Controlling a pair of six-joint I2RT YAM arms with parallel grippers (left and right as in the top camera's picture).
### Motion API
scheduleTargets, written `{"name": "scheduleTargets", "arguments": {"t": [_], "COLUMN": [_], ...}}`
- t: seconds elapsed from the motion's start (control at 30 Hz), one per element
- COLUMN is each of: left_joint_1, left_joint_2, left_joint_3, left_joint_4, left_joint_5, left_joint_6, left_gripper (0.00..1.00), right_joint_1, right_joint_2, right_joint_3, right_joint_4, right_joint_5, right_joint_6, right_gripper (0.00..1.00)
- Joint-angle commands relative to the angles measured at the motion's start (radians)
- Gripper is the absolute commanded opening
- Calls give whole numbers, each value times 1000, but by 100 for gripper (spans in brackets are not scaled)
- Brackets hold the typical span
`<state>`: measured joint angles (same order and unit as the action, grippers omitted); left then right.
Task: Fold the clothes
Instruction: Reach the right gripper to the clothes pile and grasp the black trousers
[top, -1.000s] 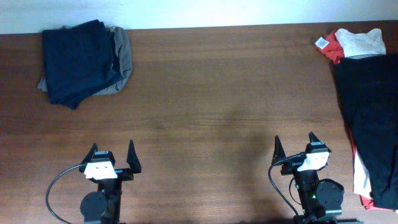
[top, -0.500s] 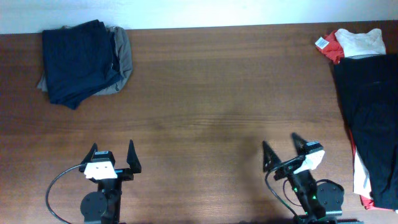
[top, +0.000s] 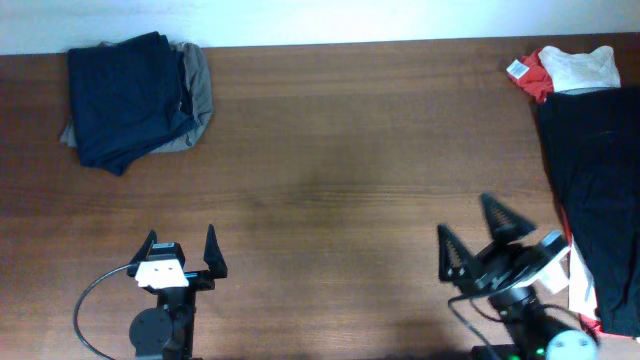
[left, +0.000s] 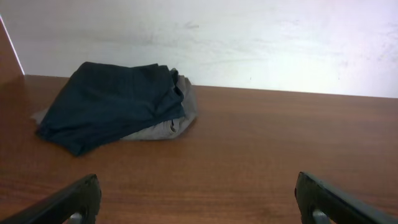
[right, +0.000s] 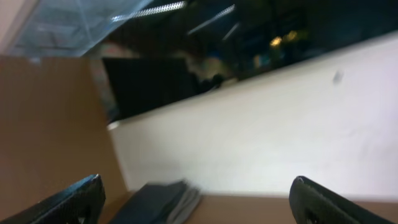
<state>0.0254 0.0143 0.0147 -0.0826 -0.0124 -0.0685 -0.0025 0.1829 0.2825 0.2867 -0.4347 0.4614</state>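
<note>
A folded stack, a dark navy garment on a grey one, lies at the table's far left; it also shows in the left wrist view and blurred in the right wrist view. An unfolded pile of black, red and white clothes lies along the right edge. My left gripper is open and empty near the front edge. My right gripper is open, empty, raised and tilted left, just left of the pile.
A white wall runs behind the table's far edge. A white tag sits on the red garment at the far right corner. Bare brown tabletop lies between the stack and the pile.
My right gripper has lifted, swung to the right and tilted, and its camera now looks up toward the wall. The left arm and the clothes have not moved.
</note>
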Motion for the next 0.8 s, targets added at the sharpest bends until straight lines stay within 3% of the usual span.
{"name": "scheduleTargets", "arguments": {"t": [0.0, 0.17, 0.3, 0.43, 0.57, 0.77], "left_joint_1": [-3, -3, -3, -3, -3, -3], "left_joint_2": [-8, -8, -8, -8, -8, -8], "left_joint_3": [-6, -6, -6, -6, -6, -6], "left_joint_4": [0, 0, 0, -1, 0, 0], "left_joint_5": [-7, -7, -7, -7, -7, -7], "left_joint_6": [16, 16, 16, 16, 16, 16], "left_gripper": [99, 99, 99, 99, 99, 99], "right_joint_1": [-5, -11, -76, -148, -198, -241], "right_joint_2": [246, 700, 1070, 1344, 1541, 1775], "right_joint_3": [256, 657, 1007, 1244, 1337, 1337], "right_joint_4": [-106, -356, -657, -862, -914, -818], "right_joint_5": [186, 403, 538, 715, 859, 972], "right_joint_6": [-218, -362, -461, -491, -512, -785], "right_gripper": [98, 98, 98, 98, 98, 98]}}
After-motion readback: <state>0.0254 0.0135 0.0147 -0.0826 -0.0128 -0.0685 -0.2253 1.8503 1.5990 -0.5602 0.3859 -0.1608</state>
